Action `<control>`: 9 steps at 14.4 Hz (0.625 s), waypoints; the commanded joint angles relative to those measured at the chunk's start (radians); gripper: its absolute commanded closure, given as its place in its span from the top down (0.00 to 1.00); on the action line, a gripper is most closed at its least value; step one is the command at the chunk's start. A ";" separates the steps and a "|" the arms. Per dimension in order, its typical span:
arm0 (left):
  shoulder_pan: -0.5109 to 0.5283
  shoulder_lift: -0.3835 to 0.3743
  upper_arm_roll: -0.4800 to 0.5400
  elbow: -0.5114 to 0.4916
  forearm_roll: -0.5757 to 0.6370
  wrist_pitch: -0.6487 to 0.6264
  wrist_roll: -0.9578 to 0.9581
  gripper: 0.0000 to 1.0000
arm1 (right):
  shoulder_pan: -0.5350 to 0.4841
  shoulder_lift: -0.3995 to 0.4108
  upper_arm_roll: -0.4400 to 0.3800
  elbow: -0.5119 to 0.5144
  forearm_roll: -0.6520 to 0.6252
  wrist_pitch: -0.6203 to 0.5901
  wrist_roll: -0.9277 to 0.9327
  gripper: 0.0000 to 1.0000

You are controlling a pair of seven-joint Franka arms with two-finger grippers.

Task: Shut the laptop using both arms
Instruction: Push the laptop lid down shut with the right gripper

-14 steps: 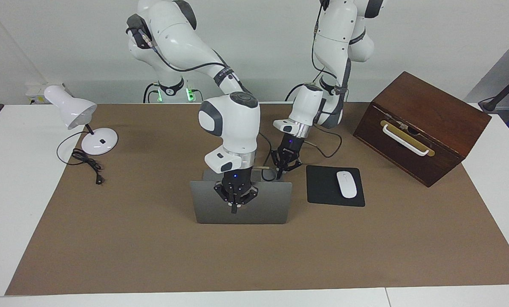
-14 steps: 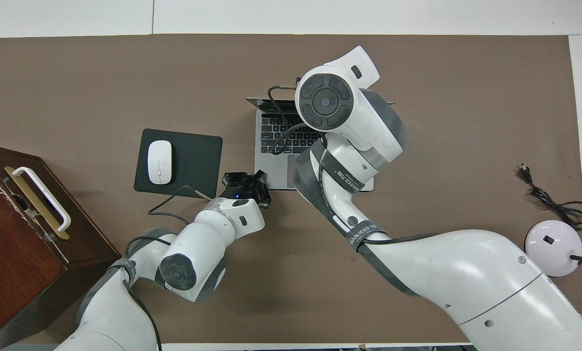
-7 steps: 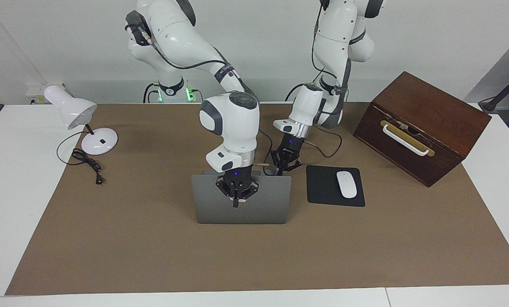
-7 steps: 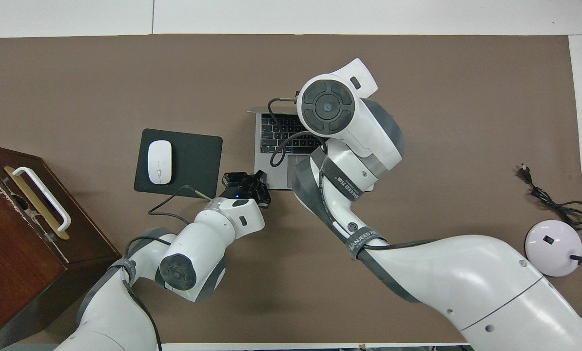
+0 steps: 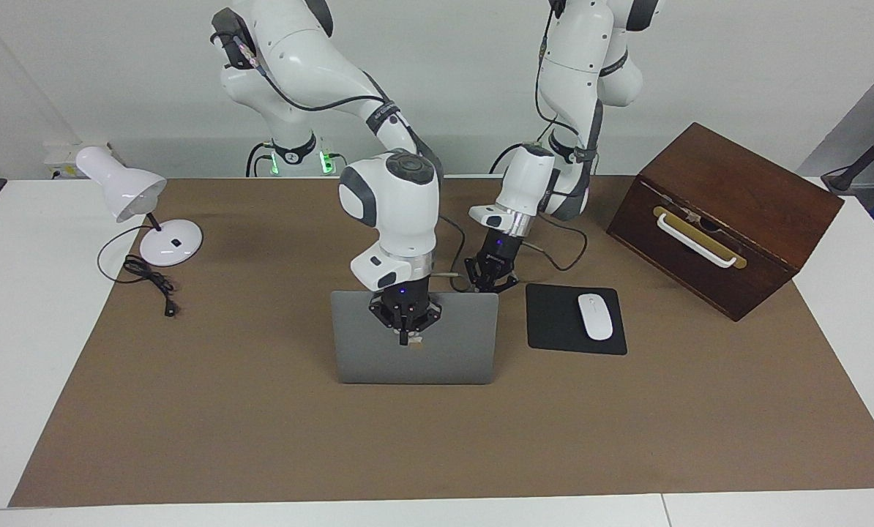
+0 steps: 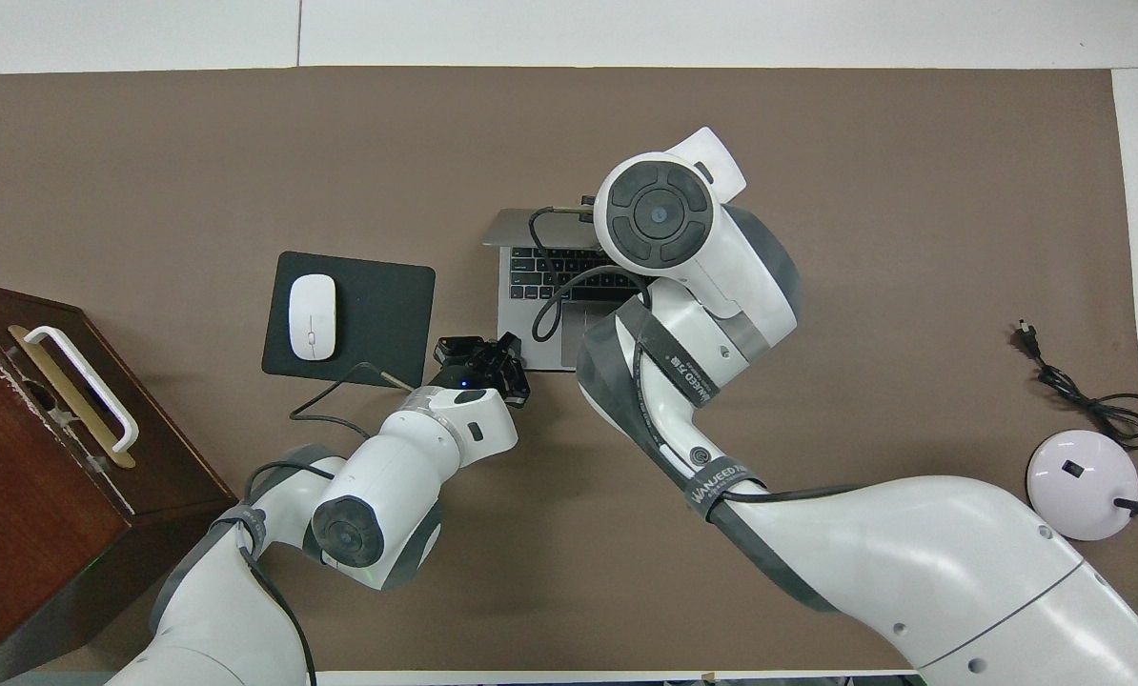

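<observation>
The silver-grey laptop (image 5: 415, 359) stands half open in the middle of the brown mat, its lid leaning toward the robots. The overhead view shows its keyboard (image 6: 536, 276) under the lid's edge. My right gripper (image 5: 405, 337) is shut, and its tips rest against the outer face of the lid about halfway down. In the overhead view that gripper is hidden under its own wrist. My left gripper (image 5: 490, 285) is shut and sits low at the laptop's corner nearest the robots, toward the left arm's end. The overhead view shows the left gripper (image 6: 493, 357) at the deck's corner.
A black mouse pad (image 5: 554, 322) with a white mouse (image 5: 595, 316) lies beside the laptop toward the left arm's end. A brown wooden box (image 5: 722, 219) stands past it. A white desk lamp (image 5: 126, 190) and its cord (image 5: 151, 282) are at the right arm's end.
The right gripper has moved toward the robots, and the lid has tilted further down over the keyboard with it. The left arm has stayed in place.
</observation>
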 commanded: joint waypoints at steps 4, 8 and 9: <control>0.034 0.097 0.016 0.011 0.000 -0.005 0.029 0.00 | -0.018 -0.052 0.007 -0.071 0.119 -0.044 -0.104 0.00; 0.034 0.100 0.016 0.011 0.001 -0.004 0.031 0.00 | -0.024 -0.053 0.004 -0.070 0.164 -0.076 -0.144 0.00; 0.034 0.105 0.016 0.013 0.001 -0.002 0.031 0.00 | -0.024 -0.055 0.003 -0.070 0.175 -0.078 -0.160 0.00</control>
